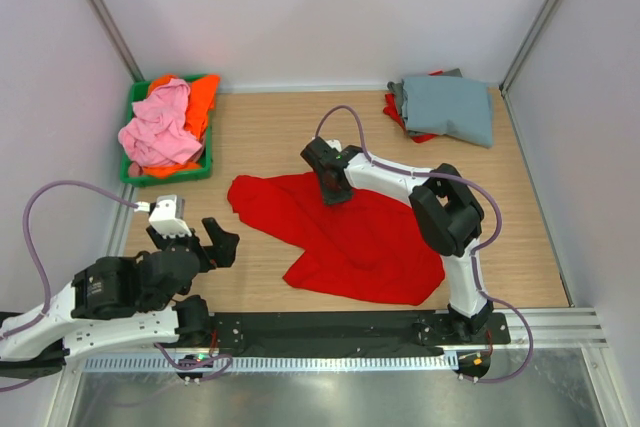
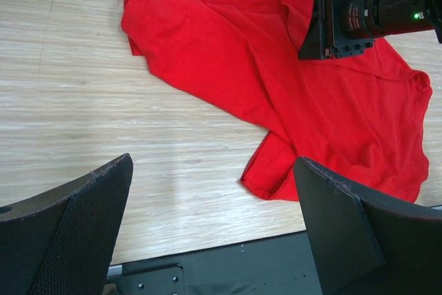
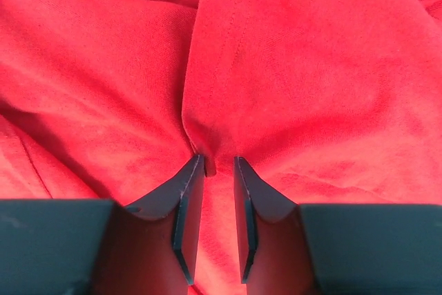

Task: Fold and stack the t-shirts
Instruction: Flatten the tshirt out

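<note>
A bright red t-shirt (image 1: pixel 350 237) lies spread and crumpled on the wooden table's middle; it also shows in the left wrist view (image 2: pixel 276 81) and fills the right wrist view (image 3: pixel 311 67). My right gripper (image 1: pixel 335 192) is down on its upper part, its jaws (image 3: pixel 219 167) nearly closed and closing over a fold of the red cloth. My left gripper (image 1: pixel 195 242) is open and empty (image 2: pixel 214 226), above bare wood near the front edge, left of the shirt. A folded grey-blue t-shirt (image 1: pixel 452 107) lies at the back right. Pink (image 1: pixel 158 129) and orange (image 1: pixel 203 97) t-shirts sit in the bin.
A green plastic bin (image 1: pixel 135 99) stands at the back left against the wall. A red cloth edge (image 1: pixel 400 115) shows under the grey-blue shirt. A black base rail (image 1: pixel 330 329) runs along the table's near edge. White walls close off three sides.
</note>
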You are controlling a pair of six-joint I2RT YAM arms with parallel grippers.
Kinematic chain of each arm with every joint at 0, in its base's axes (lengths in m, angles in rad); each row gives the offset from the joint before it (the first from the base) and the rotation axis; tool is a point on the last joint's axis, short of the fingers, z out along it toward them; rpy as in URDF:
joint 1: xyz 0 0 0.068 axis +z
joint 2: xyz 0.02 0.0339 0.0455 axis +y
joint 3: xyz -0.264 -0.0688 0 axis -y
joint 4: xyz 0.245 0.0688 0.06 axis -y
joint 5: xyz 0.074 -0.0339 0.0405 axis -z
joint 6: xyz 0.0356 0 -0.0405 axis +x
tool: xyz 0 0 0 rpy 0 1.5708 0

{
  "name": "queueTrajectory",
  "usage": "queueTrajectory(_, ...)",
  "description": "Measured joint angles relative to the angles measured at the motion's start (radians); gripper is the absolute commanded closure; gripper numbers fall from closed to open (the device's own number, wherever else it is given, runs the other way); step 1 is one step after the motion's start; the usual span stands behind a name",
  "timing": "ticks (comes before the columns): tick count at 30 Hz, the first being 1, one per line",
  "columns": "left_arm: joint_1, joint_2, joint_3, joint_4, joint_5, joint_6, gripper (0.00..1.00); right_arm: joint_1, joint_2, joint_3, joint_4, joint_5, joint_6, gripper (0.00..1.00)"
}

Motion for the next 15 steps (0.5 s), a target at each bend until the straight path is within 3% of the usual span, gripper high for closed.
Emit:
queueTrajectory(3, 0.0, 0.0, 0.0, 0.0, -0.001, 0.0, 0.0, 0.0, 0.0, 0.0, 0.004, -0.007, 0.0, 0.8)
queueTrajectory(6, 0.0, 0.001, 0.0, 0.0, -0.003, 0.0, 0.0, 0.0, 0.0, -0.002, 0.014, -0.016, -0.004, 0.97)
queueTrajectory(15, 0.0, 0.019, 0.0, -0.004, -0.013, -0.003, 0.0, 0.0, -0.005, -0.016, 0.028, -0.023, -0.025, 0.99)
